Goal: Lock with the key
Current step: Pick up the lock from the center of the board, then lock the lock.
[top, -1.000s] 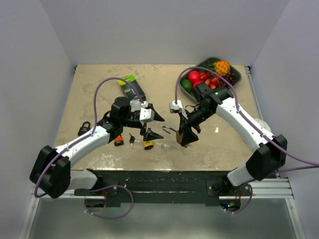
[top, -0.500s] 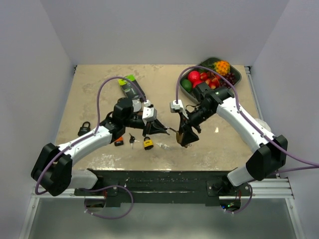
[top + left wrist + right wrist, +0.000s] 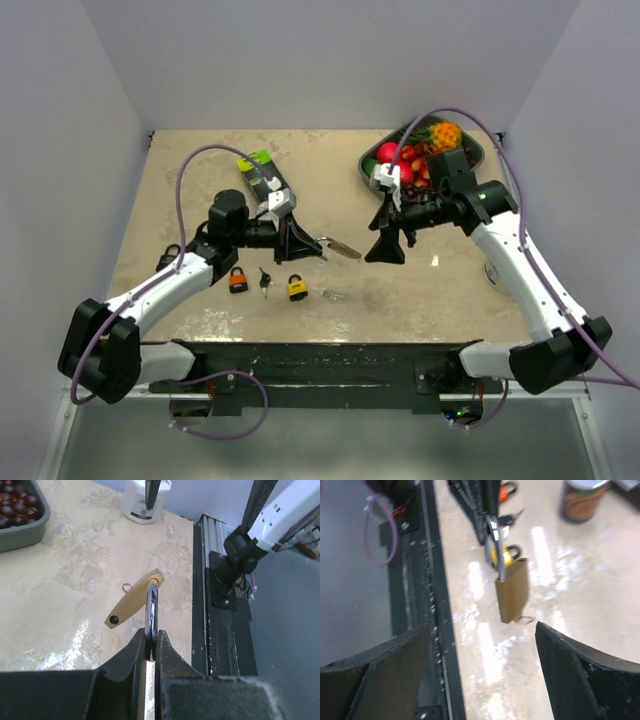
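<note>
The brass padlock's (image 3: 343, 248) keyhole cannot be made out in any view. A thin wire ring (image 3: 126, 586) shows at the far end of its body, but whether a key sits in the lock is hidden. The right wrist view is blurred, and it cuts off the yellow padlock (image 3: 297, 289) behind the shackle (image 3: 152, 605). The brass padlock is near the middle of the table (image 3: 180, 180), between the two arms, and looks clear of the surface. Its long axis runs left to right: the shackle points left into the left gripper (image 3: 312, 243) and the body points right, tipped slightly toward the near edge. The left gripper's fingers are pressed together on the shackle, pinching it. The right gripper (image 3: 388, 255) stands just right of the lock's body, apart from it, its fingers spread wide with nothing between them. Loose keys (image 3: 264, 278) lie on the table near the left arm. Half a second ago the right gripper was at the lock; it has since drawn back a little. The left gripper, spread a second ago, has closed.
</note>
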You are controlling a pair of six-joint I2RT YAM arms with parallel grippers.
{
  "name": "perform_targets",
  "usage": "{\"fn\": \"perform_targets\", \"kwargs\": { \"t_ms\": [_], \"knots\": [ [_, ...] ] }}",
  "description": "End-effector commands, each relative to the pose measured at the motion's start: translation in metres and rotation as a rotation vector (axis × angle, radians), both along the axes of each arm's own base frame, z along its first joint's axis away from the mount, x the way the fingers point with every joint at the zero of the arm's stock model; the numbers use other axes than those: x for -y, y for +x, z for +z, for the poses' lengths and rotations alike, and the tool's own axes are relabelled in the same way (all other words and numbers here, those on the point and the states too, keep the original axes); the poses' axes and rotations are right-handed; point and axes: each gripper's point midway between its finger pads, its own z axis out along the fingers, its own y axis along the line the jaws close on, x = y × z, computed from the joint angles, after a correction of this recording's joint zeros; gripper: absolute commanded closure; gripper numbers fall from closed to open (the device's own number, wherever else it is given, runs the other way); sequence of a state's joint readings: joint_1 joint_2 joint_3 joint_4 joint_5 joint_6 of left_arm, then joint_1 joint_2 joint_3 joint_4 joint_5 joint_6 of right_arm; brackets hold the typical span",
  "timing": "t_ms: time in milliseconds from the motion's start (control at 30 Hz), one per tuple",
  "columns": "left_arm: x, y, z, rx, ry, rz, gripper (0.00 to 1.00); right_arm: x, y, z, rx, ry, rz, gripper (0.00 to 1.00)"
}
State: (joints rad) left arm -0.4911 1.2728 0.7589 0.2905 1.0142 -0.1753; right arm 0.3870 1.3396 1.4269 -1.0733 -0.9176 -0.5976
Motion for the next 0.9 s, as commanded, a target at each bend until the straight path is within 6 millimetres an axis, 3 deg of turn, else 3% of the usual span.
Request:
{"fn": "perform_targets", "kwargs": {
  "t_ms": [0, 67, 100, 433, 567, 733, 867],
  "knots": [
    [-0.005, -0.012, 0.070, 0.127, -0.142, -0.020, 1.00, 0.002, 0.025, 0.042, 0.167, 0.098, -0.153, 0.09],
    [-0.006, -0.015, 0.078, 0.117, -0.155, -0.015, 1.00, 0.005, 0.018, 0.041, 0.195, 0.120, -0.183, 0.01],
    [-0.007, -0.016, 0.085, 0.129, -0.167, -0.015, 1.00, 0.004, 0.020, 0.048, 0.227, 0.155, -0.191, 0.01],
    [-0.010, -0.030, 0.121, 0.116, -0.231, -0.038, 1.00, 0.000, -0.017, 0.035, 0.252, 0.227, -0.032, 0.01],
    [-0.011, -0.033, 0.130, 0.108, -0.263, -0.033, 1.00, -0.006, -0.019, 0.033, 0.261, 0.296, -0.026, 0.01],
    [-0.012, -0.032, 0.135, 0.101, -0.277, -0.017, 1.00, -0.012, -0.014, 0.026, 0.251, 0.314, -0.022, 0.16],
    [-0.012, -0.033, 0.138, 0.092, -0.298, -0.007, 1.00, -0.023, -0.010, 0.026, 0.254, 0.336, 0.003, 0.20]
  ]
}}
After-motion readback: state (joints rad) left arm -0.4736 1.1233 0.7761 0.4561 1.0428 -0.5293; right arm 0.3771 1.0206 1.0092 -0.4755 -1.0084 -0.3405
